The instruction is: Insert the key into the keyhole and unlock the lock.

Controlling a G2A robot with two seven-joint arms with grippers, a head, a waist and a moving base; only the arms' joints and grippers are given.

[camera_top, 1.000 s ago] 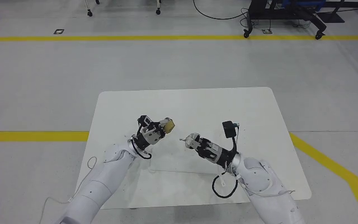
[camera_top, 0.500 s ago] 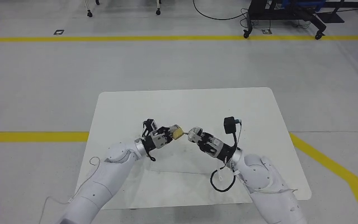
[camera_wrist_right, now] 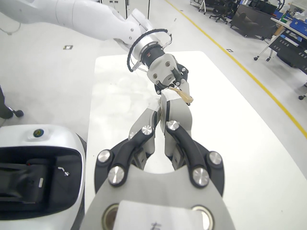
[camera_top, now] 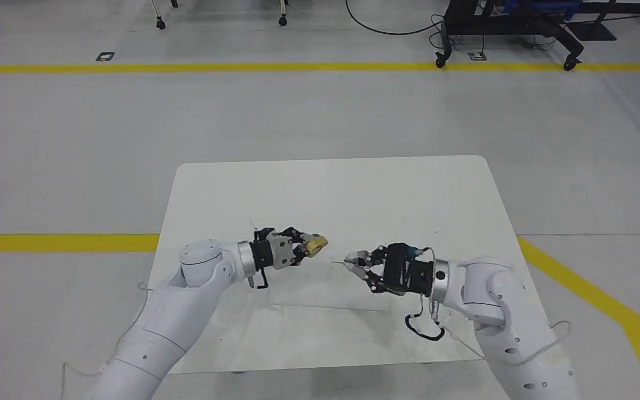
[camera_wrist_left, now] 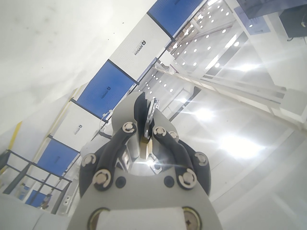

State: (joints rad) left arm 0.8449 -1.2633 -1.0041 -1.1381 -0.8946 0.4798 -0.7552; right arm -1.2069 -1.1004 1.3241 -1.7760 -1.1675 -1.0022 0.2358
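A small brass padlock [camera_top: 316,243] is held above the white table [camera_top: 420,190] by my left gripper [camera_top: 303,244], which is shut on it. In the left wrist view the fingers [camera_wrist_left: 124,113] clamp the brass body [camera_wrist_left: 145,148], and the silver shackle [camera_wrist_left: 151,112] points away. My right gripper [camera_top: 362,264] faces it from the right, shut on a small silver key [camera_top: 348,262] whose tip points at the lock. A short gap separates key and lock. The right wrist view shows my shut right gripper [camera_wrist_right: 159,102] just short of the padlock [camera_wrist_right: 185,96]; its fingers hide the key.
The bare tabletop [camera_wrist_right: 239,144] lies under both arms. Yellow floor lines [camera_top: 80,242] run beside the table. A black wheeled cart [camera_top: 510,25] stands far behind, off the table.
My left gripper has sunk a little, and both arms now lie more level. Half a second ago key and lock nearly met; a small gap now shows between them.
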